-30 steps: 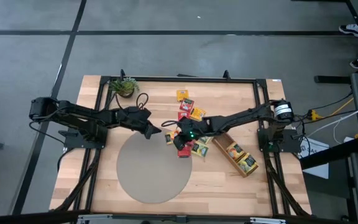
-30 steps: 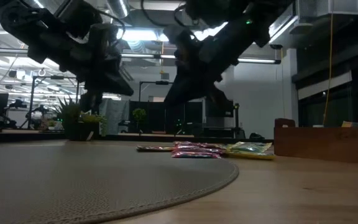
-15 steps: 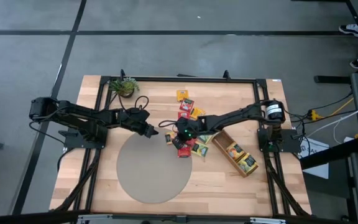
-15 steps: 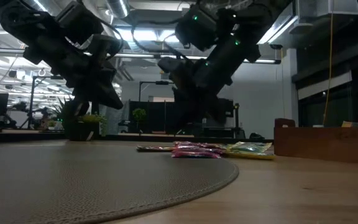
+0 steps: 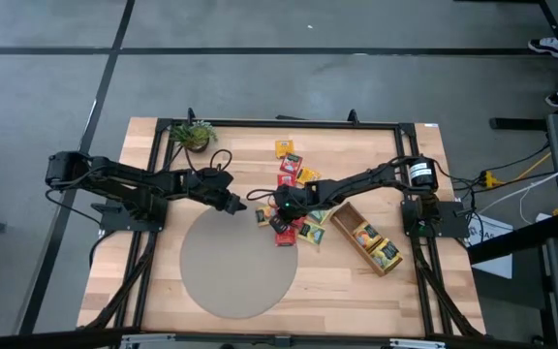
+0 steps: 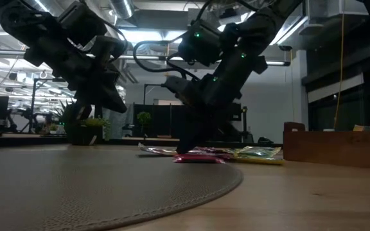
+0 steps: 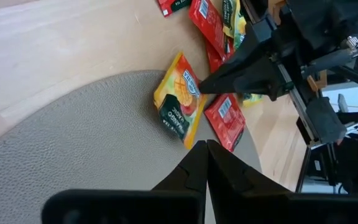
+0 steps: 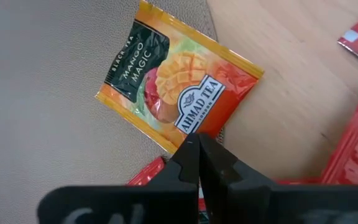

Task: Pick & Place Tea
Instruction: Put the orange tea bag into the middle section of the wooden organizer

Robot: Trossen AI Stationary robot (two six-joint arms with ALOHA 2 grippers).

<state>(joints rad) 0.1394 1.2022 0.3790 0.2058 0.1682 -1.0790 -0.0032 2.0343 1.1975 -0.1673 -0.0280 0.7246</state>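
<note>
An orange mango tea sachet (image 8: 179, 93) lies tilted, its left edge raised, part on the round grey mat (image 5: 231, 271) and part on the wood beside it; the left wrist view shows the same sachet (image 7: 180, 102). My right gripper (image 8: 196, 140) is shut and slants down, with its tips at that sachet's edge. My left gripper (image 7: 205, 149) is also shut and hovers over the mat's far edge (image 5: 242, 206), just left of the sachet. Several more tea sachets (image 5: 303, 233), red (image 7: 225, 118) and yellow, lie around (image 5: 294, 174) and under the right arm. My right gripper's shut fingertips (image 7: 202, 87) stand at the mango sachet's edge (image 8: 188, 127), on the side that lies off the mat. They come slanting down from the table's right. I cannot tell whether they touch the sachet. It lies tilted.
A long wooden divided tray (image 5: 368, 244) with sachets in it lies to the right, tall in the low view (image 6: 336, 146). A small potted plant (image 5: 194, 134) stands at the far left corner. The near half of the mat is bare.
My right gripper has come down and a little toward the table's left, onto the edge of the mango sachet, staying shut. My left gripper has rolled slightly in place.
</note>
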